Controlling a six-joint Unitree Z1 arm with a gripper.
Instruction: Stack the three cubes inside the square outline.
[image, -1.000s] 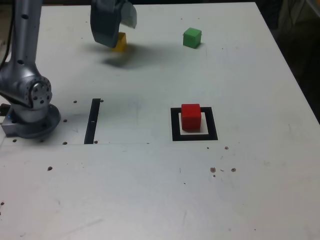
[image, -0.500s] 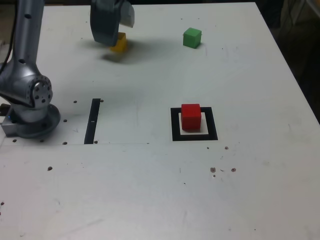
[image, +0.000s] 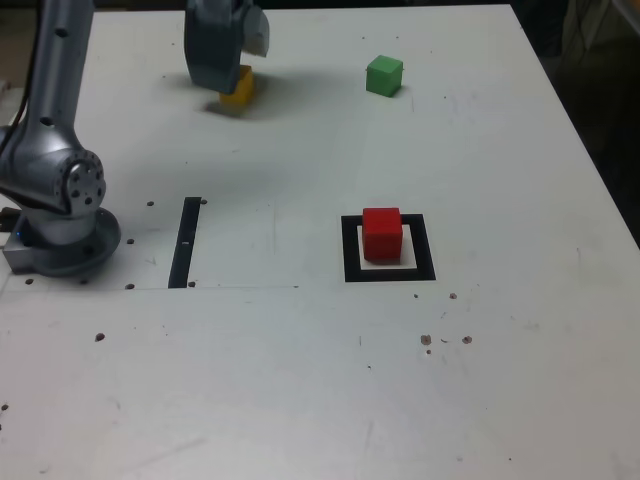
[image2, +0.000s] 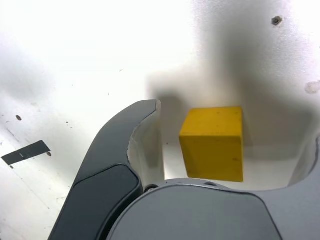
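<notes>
I found the gripper (image2: 230, 145) open (jaws clear of both faces), the yellow cube (image2: 214, 142) lying squarely between them.

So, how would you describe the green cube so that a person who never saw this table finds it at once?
Start from the white table and go to its far edge in the exterior view. There the green cube sits alone on bare surface, to the exterior view's right of the gripper and the yellow cube. It is the only green block, and nothing touches it.
</notes>
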